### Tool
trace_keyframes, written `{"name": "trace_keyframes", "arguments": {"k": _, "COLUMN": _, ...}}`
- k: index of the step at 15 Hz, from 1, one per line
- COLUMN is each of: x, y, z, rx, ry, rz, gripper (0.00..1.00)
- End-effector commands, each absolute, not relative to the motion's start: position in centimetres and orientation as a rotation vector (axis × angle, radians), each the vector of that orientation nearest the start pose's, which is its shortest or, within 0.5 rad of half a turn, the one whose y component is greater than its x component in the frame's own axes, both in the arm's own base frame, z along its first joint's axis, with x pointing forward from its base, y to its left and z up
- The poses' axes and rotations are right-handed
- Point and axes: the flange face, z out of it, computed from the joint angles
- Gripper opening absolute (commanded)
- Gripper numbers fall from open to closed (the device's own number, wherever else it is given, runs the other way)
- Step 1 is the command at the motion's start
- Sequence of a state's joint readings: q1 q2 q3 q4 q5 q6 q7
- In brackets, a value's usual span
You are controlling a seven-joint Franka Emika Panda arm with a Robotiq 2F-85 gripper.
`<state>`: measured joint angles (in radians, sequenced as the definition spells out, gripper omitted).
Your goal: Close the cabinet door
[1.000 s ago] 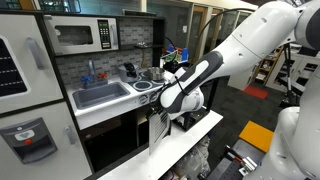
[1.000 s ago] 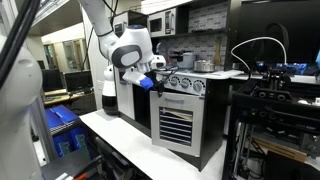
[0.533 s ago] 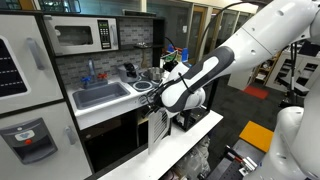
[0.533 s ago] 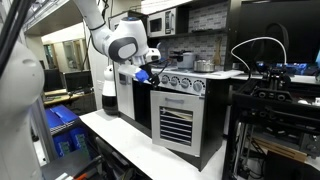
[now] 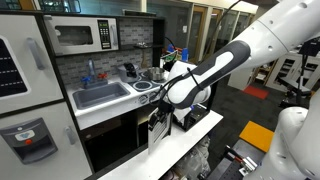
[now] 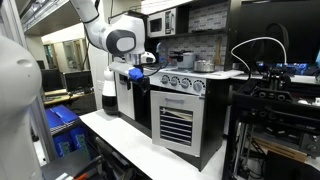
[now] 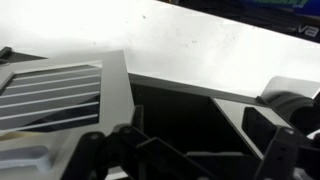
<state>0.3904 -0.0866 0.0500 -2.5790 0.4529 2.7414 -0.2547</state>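
The cabinet door (image 6: 175, 124) is white-framed with a grey striped panel and stands under the knob panel of the toy kitchen. In the wrist view the door (image 7: 55, 95) lies at the left, swung out from the dark cabinet opening (image 7: 190, 120). It also shows nearly edge-on in an exterior view (image 5: 156, 131). My gripper (image 7: 190, 150) is open, its fingers spread wide in front of the opening, beside the door's edge and holding nothing. It hangs at counter height near the door in both exterior views (image 5: 161, 107) (image 6: 138, 72).
A silver microwave (image 5: 84, 36) sits above the sink (image 5: 100, 95). The tall white fridge door (image 5: 28, 110) stands at one end. A long white table (image 6: 120, 140) runs in front of the kitchen. Pots (image 6: 185, 58) stand on the stove top.
My gripper has moved sideways away from the knob panel, along the cabinet front, and the arm has shifted with it. The door has barely moved.
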Motion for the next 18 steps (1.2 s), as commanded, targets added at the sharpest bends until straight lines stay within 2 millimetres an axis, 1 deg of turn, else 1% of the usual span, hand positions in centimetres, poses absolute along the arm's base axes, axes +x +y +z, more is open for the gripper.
{"name": "trace_keyframes", "arguments": {"k": 1, "x": 41.9, "y": 15.6, "z": 29.7, "rx": -2.892, "ry": -0.497, "rz": -0.200, "gripper": 1.00}}
{"name": "trace_keyframes", "arguments": {"k": 3, "x": 42.4, "y": 14.0, "z": 27.9, "rx": -2.907, "ry": -0.461, "rz": -0.205, "gripper": 1.00}}
{"name": "trace_keyframes", "arguments": {"k": 5, "x": 42.9, "y": 12.6, "z": 26.1, "rx": -2.924, "ry": -0.458, "rz": -0.256, "gripper": 1.00}}
{"name": "trace_keyframes", "arguments": {"k": 8, "x": 43.7, "y": 11.7, "z": 23.8, "rx": -2.959, "ry": -0.483, "rz": -0.371, "gripper": 1.00}}
{"name": "trace_keyframes", "arguments": {"k": 10, "x": 44.2, "y": 11.6, "z": 22.3, "rx": -2.981, "ry": -0.502, "rz": -0.480, "gripper": 1.00}}
{"name": "trace_keyframes", "arguments": {"k": 13, "x": 45.1, "y": 12.3, "z": 21.0, "rx": -2.986, "ry": -0.511, "rz": -0.637, "gripper": 1.00}}
{"name": "trace_keyframes", "arguments": {"k": 16, "x": 46.5, "y": 13.1, "z": 20.0, "rx": -2.963, "ry": -0.492, "rz": -0.816, "gripper": 1.00}}
{"name": "trace_keyframes", "arguments": {"k": 18, "x": 47.4, "y": 13.5, "z": 19.8, "rx": -2.927, "ry": -0.489, "rz": -0.940, "gripper": 1.00}}
